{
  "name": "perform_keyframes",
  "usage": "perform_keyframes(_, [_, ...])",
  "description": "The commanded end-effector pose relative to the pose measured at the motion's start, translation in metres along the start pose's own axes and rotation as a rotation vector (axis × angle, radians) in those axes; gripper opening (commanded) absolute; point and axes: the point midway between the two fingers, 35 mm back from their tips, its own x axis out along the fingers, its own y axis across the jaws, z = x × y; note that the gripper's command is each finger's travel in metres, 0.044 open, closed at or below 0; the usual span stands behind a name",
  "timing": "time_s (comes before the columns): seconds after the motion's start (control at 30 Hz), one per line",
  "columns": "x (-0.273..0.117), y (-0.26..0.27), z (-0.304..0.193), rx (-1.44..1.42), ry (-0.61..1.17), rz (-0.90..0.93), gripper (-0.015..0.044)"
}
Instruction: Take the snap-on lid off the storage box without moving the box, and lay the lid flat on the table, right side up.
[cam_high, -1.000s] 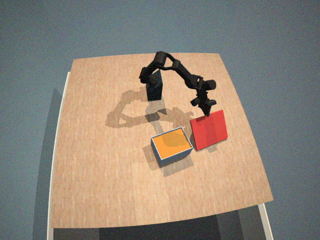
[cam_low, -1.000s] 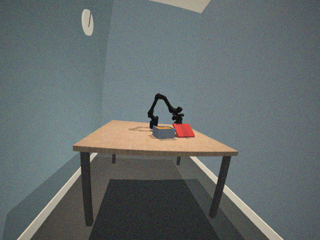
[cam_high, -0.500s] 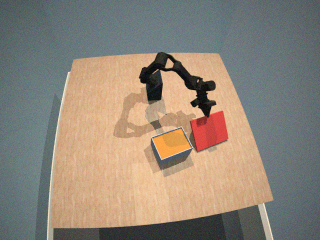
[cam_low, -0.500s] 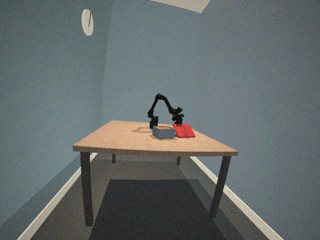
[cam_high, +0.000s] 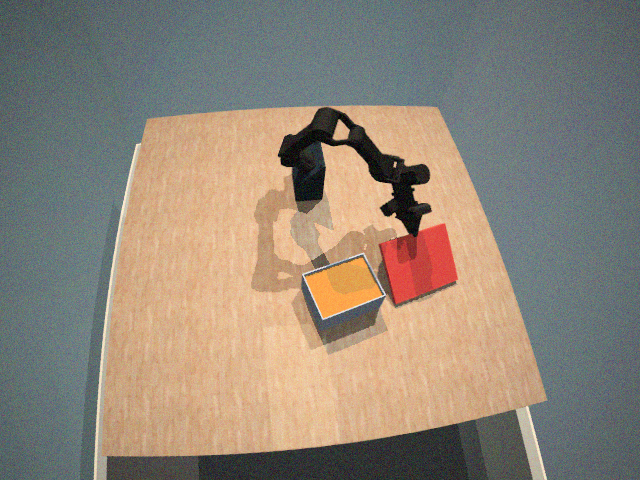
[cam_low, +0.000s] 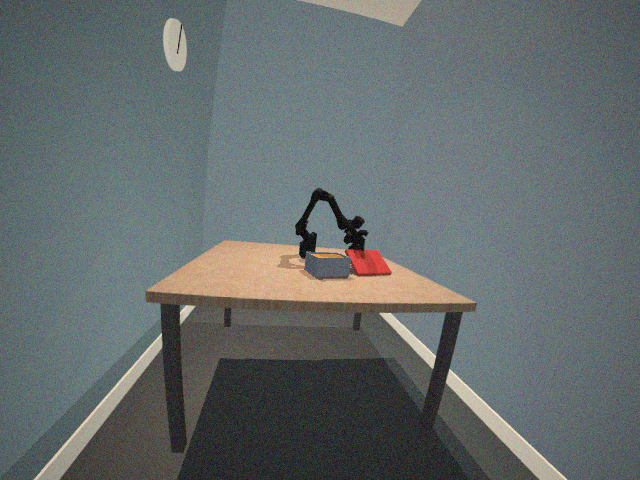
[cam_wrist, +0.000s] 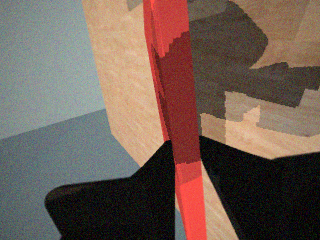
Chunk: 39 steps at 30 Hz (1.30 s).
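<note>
A wooden table (cam_high: 206, 335) stands in a blue-walled room with a wall clock (cam_low: 174, 44). One open box (cam_high: 342, 292) sits near centre; one red lid (cam_high: 419, 263) lies at its 3 o'clock, steeply tilted. One gripper (cam_high: 413, 230) is clamped narrowly on the lid's far edge.

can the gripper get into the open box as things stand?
Probably not yet: the gripper is shut on the red lid's edge beside the box. Nothing covers the box's open top, so after releasing, the way looks free.
</note>
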Motion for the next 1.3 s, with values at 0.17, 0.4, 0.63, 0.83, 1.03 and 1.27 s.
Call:
perform_keyframes(0.17, [0.009,-0.016,0.003,-0.016,-0.003,-0.026,0.0])
perform_keyframes(0.4, [0.012,-0.02,0.003,-0.016,-0.003,-0.026,0.0])
perform_keyframes(0.63, [0.016,-0.025,0.004,-0.016,-0.003,-0.026,0.0])
perform_keyframes(0.83, [0.019,-0.029,0.004,-0.017,-0.004,-0.026,0.0])
perform_keyframes(1.03, [0.022,-0.032,0.004,-0.017,-0.004,-0.026,0.0])
perform_keyframes(1.27, [0.026,-0.037,0.004,-0.017,-0.004,-0.026,0.0])
